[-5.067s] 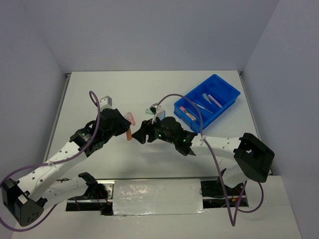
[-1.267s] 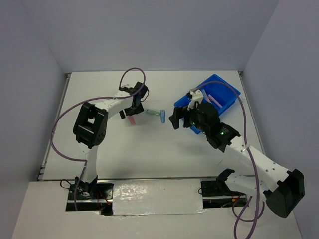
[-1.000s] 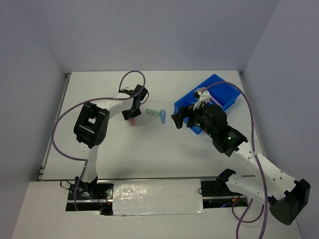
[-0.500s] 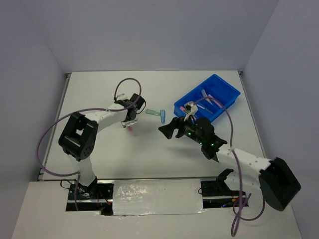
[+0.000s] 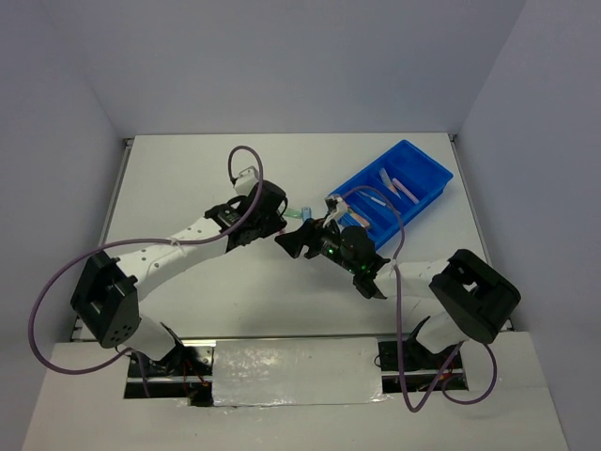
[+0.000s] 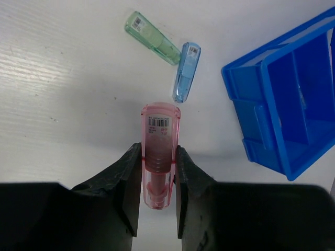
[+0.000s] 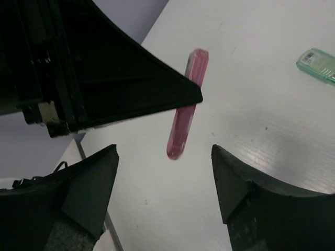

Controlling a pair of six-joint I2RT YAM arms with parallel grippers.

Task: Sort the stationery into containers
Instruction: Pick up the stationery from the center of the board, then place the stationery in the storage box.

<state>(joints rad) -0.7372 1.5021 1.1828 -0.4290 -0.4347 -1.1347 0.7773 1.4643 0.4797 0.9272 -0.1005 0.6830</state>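
My left gripper (image 6: pixel 158 151) is shut on a pink highlighter (image 6: pixel 159 137), which sticks out forward past its fingertips and hangs above the table. From the right wrist, that pink highlighter (image 7: pixel 187 104) hangs just ahead of my right gripper (image 7: pixel 163 152), which is open and holds nothing. A green pen (image 6: pixel 152 37) and a light blue pen (image 6: pixel 187 71) lie on the table beyond. The blue tray (image 5: pixel 424 190) sits at the back right with several pens in its compartments. Both grippers meet near the table's middle: left gripper (image 5: pixel 272 224), right gripper (image 5: pixel 291 244).
The near corner of the blue tray (image 6: pixel 246 99) shows at the right of the left wrist view, its closest compartment holding pens. The green pen (image 7: pixel 318 64) lies at the right wrist view's far right edge. A purple cable (image 5: pixel 246 155) loops above the left arm.
My left gripper closed on the pink highlighter, lifted it and carried it right toward the middle. The right arm swung left from the tray to face it, its jaws widening slightly.
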